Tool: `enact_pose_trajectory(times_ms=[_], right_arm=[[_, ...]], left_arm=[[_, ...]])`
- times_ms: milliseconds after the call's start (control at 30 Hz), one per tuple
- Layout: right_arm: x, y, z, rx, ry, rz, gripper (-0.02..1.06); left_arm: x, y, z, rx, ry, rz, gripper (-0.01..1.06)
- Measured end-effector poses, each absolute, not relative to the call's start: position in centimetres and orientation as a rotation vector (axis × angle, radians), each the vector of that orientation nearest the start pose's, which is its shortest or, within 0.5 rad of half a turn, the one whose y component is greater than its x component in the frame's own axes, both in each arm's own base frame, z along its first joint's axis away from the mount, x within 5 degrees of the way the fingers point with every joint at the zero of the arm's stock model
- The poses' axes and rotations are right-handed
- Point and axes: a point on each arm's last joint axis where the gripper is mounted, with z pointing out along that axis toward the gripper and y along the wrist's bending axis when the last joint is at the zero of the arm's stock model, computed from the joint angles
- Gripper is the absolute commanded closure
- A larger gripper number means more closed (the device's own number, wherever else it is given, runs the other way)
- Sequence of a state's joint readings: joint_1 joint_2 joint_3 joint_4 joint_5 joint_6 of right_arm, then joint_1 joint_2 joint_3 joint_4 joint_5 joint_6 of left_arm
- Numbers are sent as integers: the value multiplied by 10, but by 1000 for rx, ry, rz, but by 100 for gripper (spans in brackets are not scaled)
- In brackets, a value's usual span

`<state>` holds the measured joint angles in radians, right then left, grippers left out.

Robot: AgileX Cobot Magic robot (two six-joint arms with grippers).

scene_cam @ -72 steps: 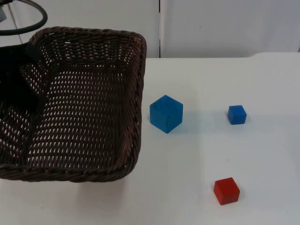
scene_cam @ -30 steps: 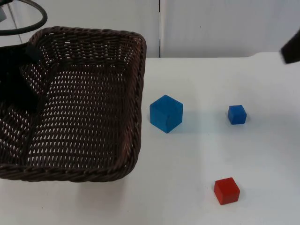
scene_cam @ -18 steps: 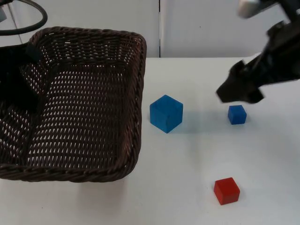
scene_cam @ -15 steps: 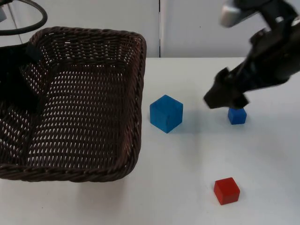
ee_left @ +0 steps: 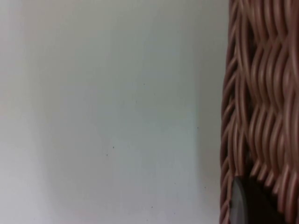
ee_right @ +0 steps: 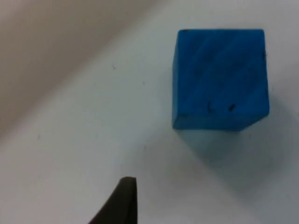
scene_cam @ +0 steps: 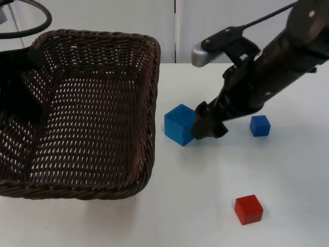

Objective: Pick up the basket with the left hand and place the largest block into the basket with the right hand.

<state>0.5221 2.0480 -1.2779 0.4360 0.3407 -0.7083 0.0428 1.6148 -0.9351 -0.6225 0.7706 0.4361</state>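
Reaching arm: the right tool [scene_cam: 206, 127] hangs low over the table [scene_cam: 205, 206], right at the large blue block's [scene_cam: 181, 125] right side; its black tip covers that block's right corner in the top view.
Right tool state: I cannot tell whether it is released or clenched; the right wrist view gives one dark fingertip [ee_right: 122, 201] apart from the block [ee_right: 219, 78], which sits bare on the white surface.
Large blue block: on the table, just right of the basket [scene_cam: 97, 103], not touching its rim as far as can be seen.
Basket: dark brown wicker; its left part runs off the top view.
Left tool: at the basket's left wall, a black mass [scene_cam: 18, 92] hard to make out; the left wrist view has woven wall [ee_left: 261, 93] with a black fingertip [ee_left: 245, 205] against it. Clenched or released, I cannot tell.
Small blue block [scene_cam: 260, 125]: right of the right arm, partly near its shadow.
Red block [scene_cam: 249, 209]: nearer the front edge, well apart from the others.
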Motion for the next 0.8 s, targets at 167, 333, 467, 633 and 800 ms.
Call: enact_pose_trajectory(times_ms=[167,333,467,633,800], right_arm=[[374,230,125,-1081,2314,256,0],[386,237,114,-1102,2299,248,0],[394,241,107,-1106,2295,247,0],[402,246,100,-1089,2296,258,3],[404,256,95,-1099,2282,266,10]], left_arm=[[298,-24,202,-22,2775,-588,105],[298,-24,202,-22,2775,-588,105],[298,-24,202,-22,2775,-588,105],[298,-24,202,-22,2775,-588,105],[298,-24,202,-23,2774,-587,105]])
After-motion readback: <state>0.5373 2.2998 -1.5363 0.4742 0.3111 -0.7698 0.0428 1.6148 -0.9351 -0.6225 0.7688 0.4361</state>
